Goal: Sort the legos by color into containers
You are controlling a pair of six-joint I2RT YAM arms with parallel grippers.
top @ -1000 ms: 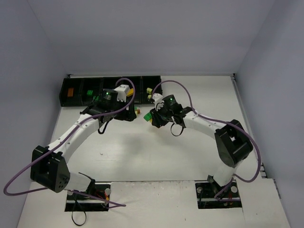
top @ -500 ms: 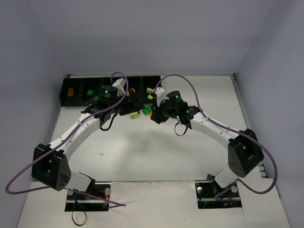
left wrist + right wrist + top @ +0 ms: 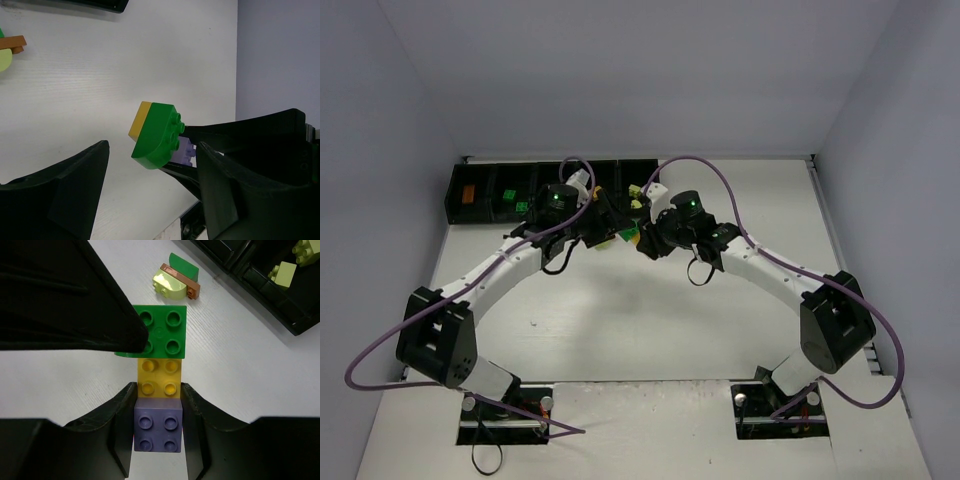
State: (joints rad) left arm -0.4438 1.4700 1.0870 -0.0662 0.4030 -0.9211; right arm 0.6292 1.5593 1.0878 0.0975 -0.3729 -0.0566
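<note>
The right gripper (image 3: pixel 158 407) is clamped on the lilac brick (image 3: pixel 157 430) at one end of a three-brick stack. Next comes a yellow brick (image 3: pixel 159 382), then a green brick (image 3: pixel 161 331) jutting past the fingertips. The left gripper (image 3: pixel 152 150) has its fingers spread wide on either side of that green end — whether one touches it cannot be told. Just beyond, a lime piece (image 3: pixel 167 282), an orange-brown plate (image 3: pixel 182 280) and a dark green piece (image 3: pixel 184 264) sit clustered on the table (image 3: pixel 100 75), near the black containers (image 3: pixel 455 200) — one bin holds lime bricks (image 3: pixel 282 272).
</note>
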